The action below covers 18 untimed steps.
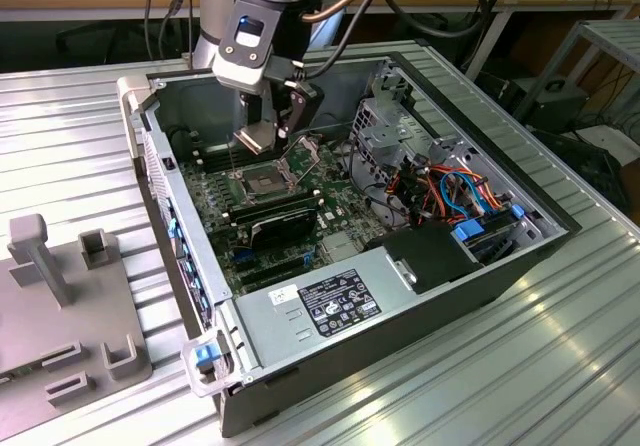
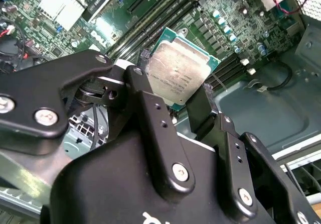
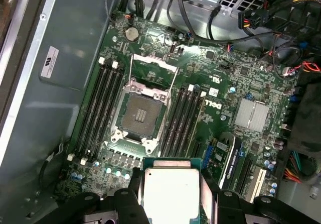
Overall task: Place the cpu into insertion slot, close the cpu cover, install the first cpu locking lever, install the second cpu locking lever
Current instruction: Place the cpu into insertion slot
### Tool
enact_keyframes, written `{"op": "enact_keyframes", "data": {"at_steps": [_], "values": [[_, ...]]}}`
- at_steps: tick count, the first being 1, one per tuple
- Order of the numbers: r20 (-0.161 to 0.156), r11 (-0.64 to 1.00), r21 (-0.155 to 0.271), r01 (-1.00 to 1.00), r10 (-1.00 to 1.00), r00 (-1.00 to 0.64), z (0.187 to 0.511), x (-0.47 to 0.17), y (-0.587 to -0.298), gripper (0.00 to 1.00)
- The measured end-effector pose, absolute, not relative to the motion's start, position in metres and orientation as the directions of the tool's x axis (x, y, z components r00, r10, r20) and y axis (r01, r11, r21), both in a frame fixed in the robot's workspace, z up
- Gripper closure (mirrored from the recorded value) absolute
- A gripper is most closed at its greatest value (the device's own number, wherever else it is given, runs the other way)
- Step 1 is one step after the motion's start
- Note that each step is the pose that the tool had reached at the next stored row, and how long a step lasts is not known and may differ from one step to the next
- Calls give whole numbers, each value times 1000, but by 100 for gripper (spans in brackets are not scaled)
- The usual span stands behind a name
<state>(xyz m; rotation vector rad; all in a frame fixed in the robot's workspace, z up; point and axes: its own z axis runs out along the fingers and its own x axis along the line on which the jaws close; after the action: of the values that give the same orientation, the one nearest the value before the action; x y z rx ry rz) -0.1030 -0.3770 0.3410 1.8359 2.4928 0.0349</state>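
NEAREST: the black two-fingered gripper [image 2: 172, 86] is clamped on two opposite edges of the small, square, silver-topped cpu [image 2: 181, 66], holding it in the air above the green circuit board [image 3: 235, 78]. We judge that step one is in hand, since the chip is not yet seated.

Below the gripper and a little ahead of it, apart from the chip, lies the square, black-framed insertion slot [image 3: 140, 114], its dark pin field bare. Just beyond the slot, the thin silver cpu cover [image 3: 153, 65] is swung open, so nothing roofs the socket.

In the exterior view the chip looks tilted against the board. Seating it, in our judgement, calls for levelling it, squaring its edges to the frame and lowering it gently.

Room is tight sideways: long black memory slots [image 3: 104, 108] flank the socket on both sides. Farther out stands the wall of the grey steel computer case [image 3: 60, 113]. Straight down from the gripper, the way looks open.
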Motion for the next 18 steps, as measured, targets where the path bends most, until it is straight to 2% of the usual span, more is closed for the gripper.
{"op": "enact_keyframes", "data": {"at_steps": [18], "values": [[-23,266,45,963,964,-265,330,-90,-368,45]]}}
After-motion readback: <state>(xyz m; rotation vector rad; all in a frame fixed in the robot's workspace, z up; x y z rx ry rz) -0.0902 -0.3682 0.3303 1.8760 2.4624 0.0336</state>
